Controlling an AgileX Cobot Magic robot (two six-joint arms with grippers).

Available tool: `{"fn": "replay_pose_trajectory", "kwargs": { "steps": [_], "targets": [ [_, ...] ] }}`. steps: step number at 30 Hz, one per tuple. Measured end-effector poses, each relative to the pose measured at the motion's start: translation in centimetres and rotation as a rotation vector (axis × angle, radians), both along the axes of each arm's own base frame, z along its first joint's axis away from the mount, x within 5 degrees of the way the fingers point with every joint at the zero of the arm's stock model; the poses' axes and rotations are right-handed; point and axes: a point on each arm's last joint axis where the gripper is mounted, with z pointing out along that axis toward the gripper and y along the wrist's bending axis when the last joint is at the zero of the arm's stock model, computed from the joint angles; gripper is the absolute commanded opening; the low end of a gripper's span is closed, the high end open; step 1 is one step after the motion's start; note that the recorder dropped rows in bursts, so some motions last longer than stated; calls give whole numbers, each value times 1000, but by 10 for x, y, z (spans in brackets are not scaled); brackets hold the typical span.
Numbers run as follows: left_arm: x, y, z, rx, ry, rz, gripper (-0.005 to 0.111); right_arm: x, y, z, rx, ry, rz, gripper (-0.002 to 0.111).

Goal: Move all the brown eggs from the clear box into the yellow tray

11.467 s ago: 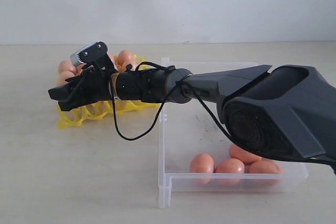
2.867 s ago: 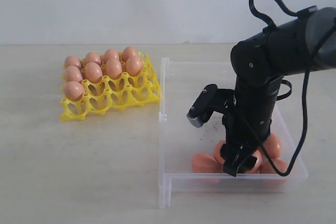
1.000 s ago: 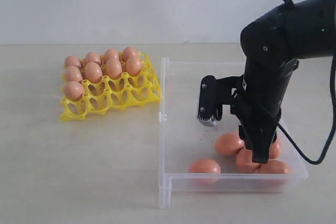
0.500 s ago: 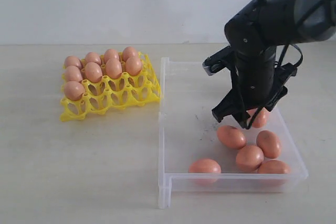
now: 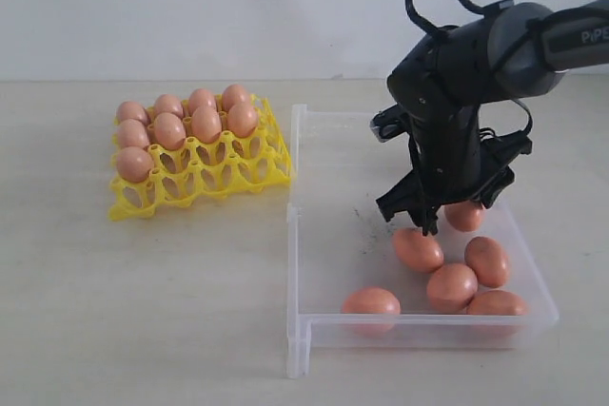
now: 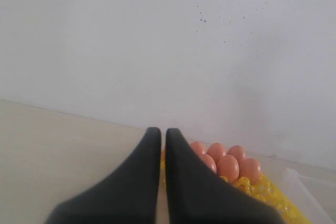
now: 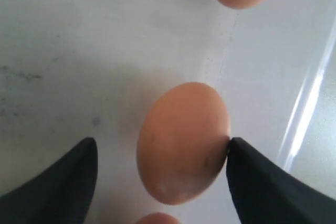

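Tool state first: my right tool point(image 7: 163, 141) is spread wide and points down into the clear box point(image 5: 297, 235), with one egg point(image 7: 184, 129) lying between its fingers point(image 7: 252, 177). On my right wrist camera one finger touches the side of that egg, while the other stands apart from it with bare box floor showing in the gap. I would not call that a grip. On the exterior camera the same egg point(image 5: 466, 217) peeks out behind the black tool, close to the box's right wall.

Nearer the front wall I count five more eggs point(image 5: 452, 285) resting on the box floor: four bunched toward the right front corner and one point(image 5: 371, 301) alone against the front wall. Dark scuffs mark the floor left of the tool.

My left tool point(image 6: 163, 135) is narrow, its fingers drawn together to a hairline slit and holding nothing. Past its tips I see the yellow tray point(image 5: 219, 173), which sits on the bench point(image 5: 143, 311) just beside the box's left wall. Nine eggs stand in the tray: the two back rows are full, and one egg point(image 5: 134, 164) sits at the left end of the third row.
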Motion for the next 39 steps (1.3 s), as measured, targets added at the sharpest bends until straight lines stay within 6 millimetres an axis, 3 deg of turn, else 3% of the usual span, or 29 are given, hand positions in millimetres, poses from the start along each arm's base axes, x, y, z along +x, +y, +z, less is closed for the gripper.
{"fn": "replay_pose_trajectory", "kwargs": {
  "steps": [13, 25, 35, 39],
  "targets": [
    [0, 0, 0, 0, 0, 0, 4, 6, 5, -13, 28, -8, 37, 63],
    [0, 0, 0, 0, 0, 0, 4, 9, 6, -16, -51, 70, 327, 63],
    [0, 0, 0, 0, 0, 0, 4, 5, 0, -18, -145, 178, 457, 63],
    [0, 0, 0, 0, 0, 0, 4, 5, 0, -19, -153, 189, 474, 48]
  ]
}}
